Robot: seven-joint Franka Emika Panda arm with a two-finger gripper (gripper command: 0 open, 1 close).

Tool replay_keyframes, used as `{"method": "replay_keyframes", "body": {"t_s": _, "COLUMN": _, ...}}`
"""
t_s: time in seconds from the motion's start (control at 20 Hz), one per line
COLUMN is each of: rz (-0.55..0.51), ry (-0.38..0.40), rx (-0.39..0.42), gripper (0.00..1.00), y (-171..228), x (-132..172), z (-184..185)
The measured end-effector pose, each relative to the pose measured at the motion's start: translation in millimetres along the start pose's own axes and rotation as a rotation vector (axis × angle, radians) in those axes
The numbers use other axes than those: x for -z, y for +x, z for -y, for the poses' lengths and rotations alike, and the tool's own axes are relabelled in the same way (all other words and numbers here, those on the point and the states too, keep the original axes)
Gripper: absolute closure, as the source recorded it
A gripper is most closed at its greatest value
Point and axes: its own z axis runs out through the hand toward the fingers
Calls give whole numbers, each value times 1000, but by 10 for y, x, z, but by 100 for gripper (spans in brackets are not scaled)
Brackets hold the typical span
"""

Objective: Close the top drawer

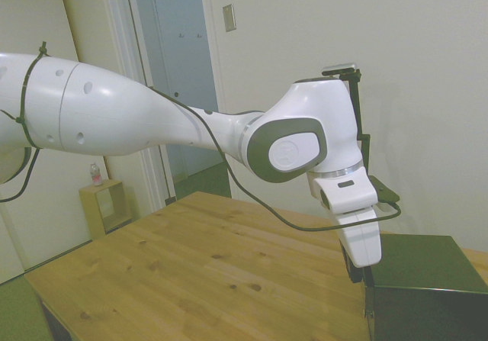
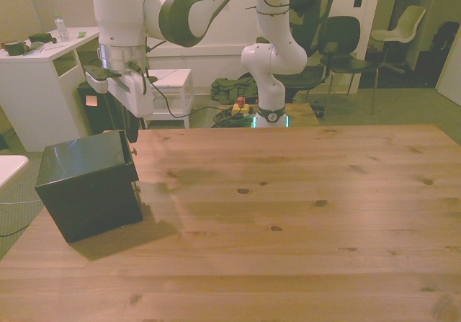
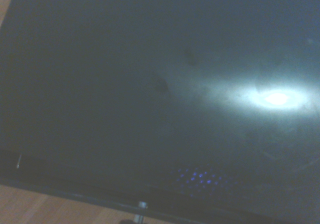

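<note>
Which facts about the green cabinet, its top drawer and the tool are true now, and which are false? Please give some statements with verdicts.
1. The cabinet stands at the front view's left side of the table. True.
2. The top drawer is pulled far out. False: its front looks about flush with the cabinet.
3. The tool hangs over the table's middle. False: it is at the cabinet's upper front edge.
4. A lower knob shows below the top drawer. True.
</note>
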Motion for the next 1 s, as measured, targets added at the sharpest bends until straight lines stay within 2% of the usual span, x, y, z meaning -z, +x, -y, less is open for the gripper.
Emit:
{"method": "replay_keyframes", "body": {"t_s": 0.75, "rz": -9, "ry": -3, "rx": -3, "gripper": 100, "y": 80, "x": -24, "z": 27}}
{"method": "replay_keyframes", "body": {"t_s": 1.0, "rz": 10, "ry": -13, "rx": 44, "gripper": 100, "y": -214, "x": -104, "z": 96}}
